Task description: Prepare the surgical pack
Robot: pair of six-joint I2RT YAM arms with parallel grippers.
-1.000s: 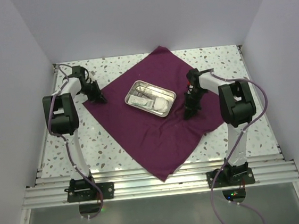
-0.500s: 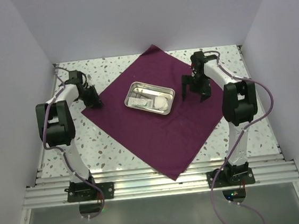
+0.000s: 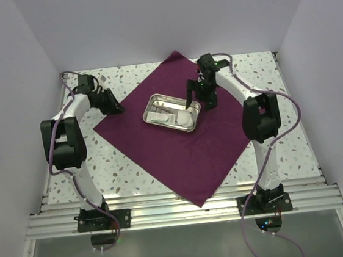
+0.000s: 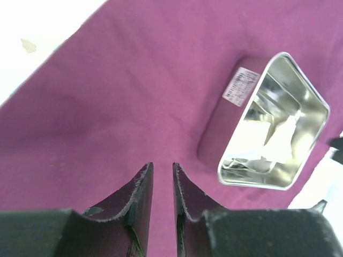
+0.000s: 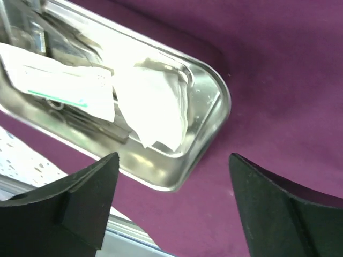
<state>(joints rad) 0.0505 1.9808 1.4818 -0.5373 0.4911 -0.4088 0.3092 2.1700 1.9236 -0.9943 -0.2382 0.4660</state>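
Maroon cloth [image 3: 179, 143] spread flat beneath a steel tray [image 5: 208, 110].
Right claw [image 3: 199, 98] hangs wide open, empty, over the tray's right end; left claw [image 4: 162, 168], left of the tray, is barely parted, holding nothing.

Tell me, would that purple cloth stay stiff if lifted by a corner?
Probably floppy: the drape lies flat like thin fabric, so a lifted corner would likely sag and fold. Being so thin, it is probably light. The steel tray resting on it may pin the middle, so tugging might drag it.
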